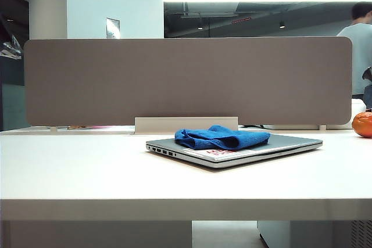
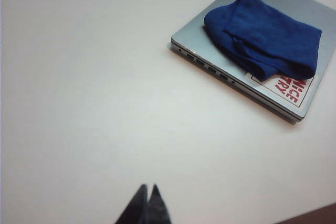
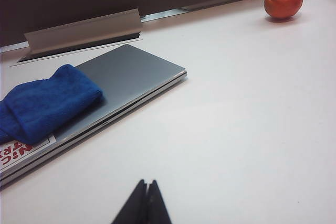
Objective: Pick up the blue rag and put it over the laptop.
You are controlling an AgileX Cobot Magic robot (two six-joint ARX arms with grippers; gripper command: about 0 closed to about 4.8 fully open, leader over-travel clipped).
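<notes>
One blue rag [image 1: 222, 137] lies bunched on the closed laptop [image 1: 290, 142], covering part of its lid and white sticker [image 2: 287, 87]. Both sit on the desk [image 1: 87, 172], well ahead of the left pincer [image 2: 146, 195] and right pincer [image 3: 146, 190], each pinched shut, empty, above bare desk. An orange [image 3: 283, 0] rests far beyond the right pincer.

Royal-blue rag [image 1: 221, 137], silver-grey laptop [image 1: 290, 142], white table [image 1: 87, 166], orange fruit [image 3: 283, 0].
</notes>
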